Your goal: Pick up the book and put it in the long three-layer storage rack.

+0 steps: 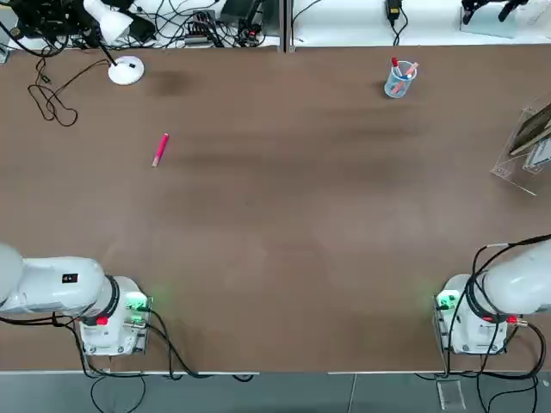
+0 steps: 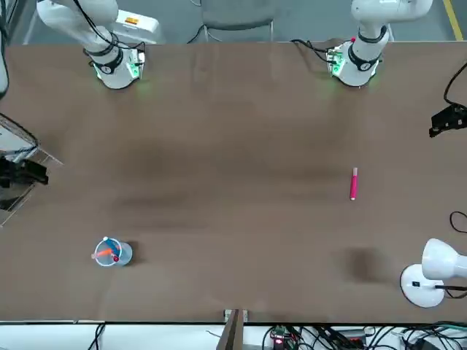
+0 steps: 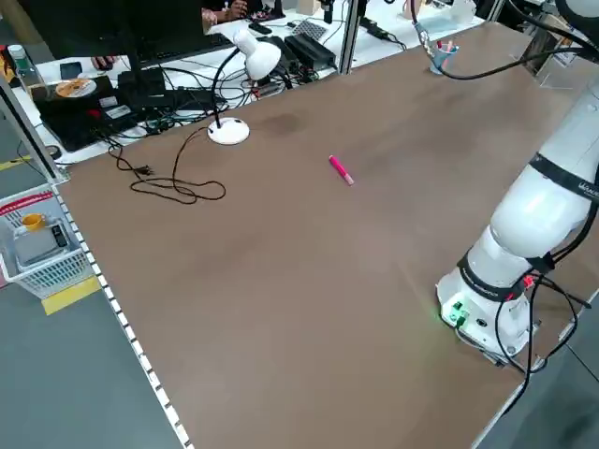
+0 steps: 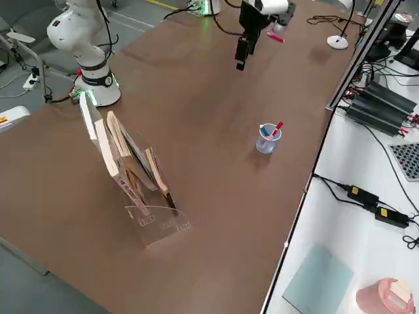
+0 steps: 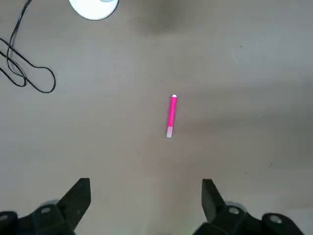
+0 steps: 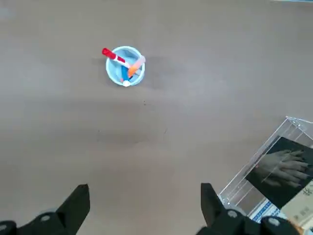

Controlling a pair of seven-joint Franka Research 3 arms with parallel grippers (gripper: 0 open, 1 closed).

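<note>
I'm seeing the book point(image 6: 282, 170) sitting inside the rack point(image 4: 141, 186) already, so both grippers point(image 5: 144, 203) point(image 6: 144, 205) are hanging open, empty.

Clear glossy acrylic rack point(image 6: 274, 161), matt dark book cover point(image 6: 283, 169), matt brown tabletop point(image 1: 284, 215)

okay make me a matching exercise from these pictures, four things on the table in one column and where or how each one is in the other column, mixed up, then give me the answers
Things:
1. book
2. pink marker
3. pen cup
4. desk lamp

Places or states:
A. lying flat on bare table, on the left arm's side
B. standing in the clear storage rack at the table's right edge
C. white, round base at the far left corner, cord trailing beside it
D. upright on the far right part of the table, pens inside

Pairs: 1-B, 2-A, 3-D, 4-C
</note>
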